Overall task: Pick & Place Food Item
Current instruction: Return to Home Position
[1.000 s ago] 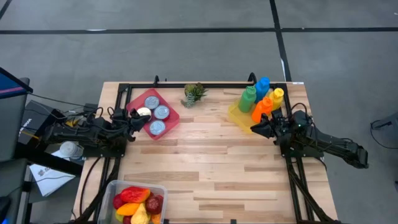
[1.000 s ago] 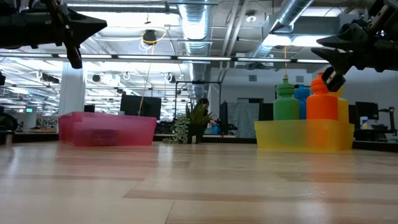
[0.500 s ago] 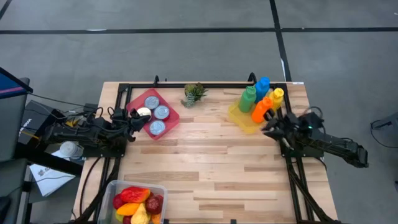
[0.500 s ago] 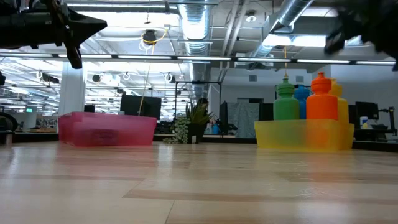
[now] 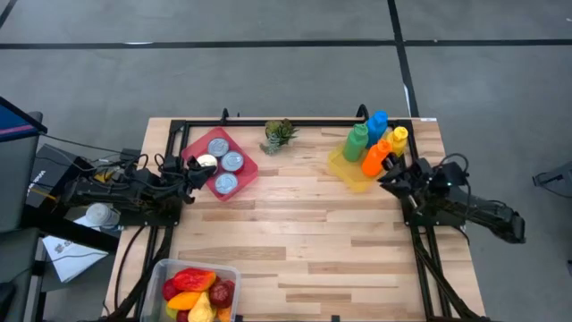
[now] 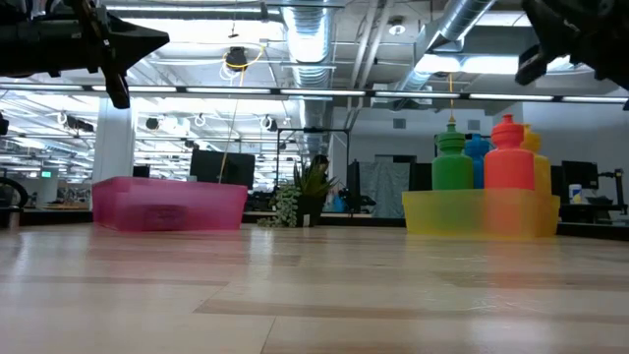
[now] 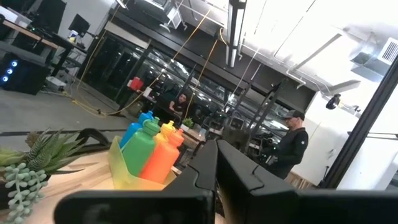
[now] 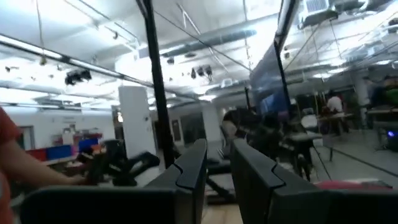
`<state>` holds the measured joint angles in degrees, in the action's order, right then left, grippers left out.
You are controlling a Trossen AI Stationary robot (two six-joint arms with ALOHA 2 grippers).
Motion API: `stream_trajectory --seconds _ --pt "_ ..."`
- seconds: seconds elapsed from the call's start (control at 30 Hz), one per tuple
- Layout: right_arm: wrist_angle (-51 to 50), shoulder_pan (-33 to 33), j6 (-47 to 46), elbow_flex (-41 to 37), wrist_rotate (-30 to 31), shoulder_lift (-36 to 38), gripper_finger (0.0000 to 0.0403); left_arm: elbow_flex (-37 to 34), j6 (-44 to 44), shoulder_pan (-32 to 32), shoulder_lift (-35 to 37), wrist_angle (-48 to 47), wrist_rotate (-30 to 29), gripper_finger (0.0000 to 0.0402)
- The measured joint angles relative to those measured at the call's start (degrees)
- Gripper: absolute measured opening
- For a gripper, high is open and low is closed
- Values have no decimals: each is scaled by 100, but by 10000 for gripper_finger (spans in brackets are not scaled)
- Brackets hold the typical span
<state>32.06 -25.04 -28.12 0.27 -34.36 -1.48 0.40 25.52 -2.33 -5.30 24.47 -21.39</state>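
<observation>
The food items [image 5: 195, 288], red, yellow and dark red pieces, lie piled in a clear tub [image 5: 163, 268] at the table's near left corner. My left gripper [image 5: 198, 173] hangs shut in the air at the left edge, beside the pink tray [image 5: 246, 170]; its fingers show closed together in the left wrist view [image 7: 216, 148]. My right gripper [image 5: 384, 183] hangs high at the right edge, next to the yellow bottle tray [image 5: 344, 170]. Its fingers stand a narrow gap apart with nothing between them [image 8: 217, 152]. Both point slightly upward over the table.
The pink tray holds three silver cans [image 5: 225, 161]. The yellow tray [image 6: 482, 211] carries green, blue, orange and yellow bottles [image 5: 375, 143]. A small potted plant [image 5: 279, 134] stands at the far middle. Bare wooden tabletop [image 5: 313, 233] lies between the arms.
My right gripper has risen, drawn back a little toward the table's right edge, tipped its fingers upward and rolled. In the low view it has climbed from beside the orange bottle to the picture's top. Its finger gap looks unchanged.
</observation>
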Motion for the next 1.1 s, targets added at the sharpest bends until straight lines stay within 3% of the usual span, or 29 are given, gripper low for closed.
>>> stream_trajectory --seconds 0.3,0.53,0.77,1.1 --pt "-1331 1388 1242 2 1202 -233 66 -2 20 0 -2 -1 16 0" --pt "-2194 2111 2299 2 1427 -157 66 -2 22 0 -2 0 13 0" --pt "-2439 1994 2728 8 2007 -143 66 -2 93 0 -2 0 56 0" --pt "-3665 1495 2436 394 1640 132 66 -4 144 0 -2 0 66 0"
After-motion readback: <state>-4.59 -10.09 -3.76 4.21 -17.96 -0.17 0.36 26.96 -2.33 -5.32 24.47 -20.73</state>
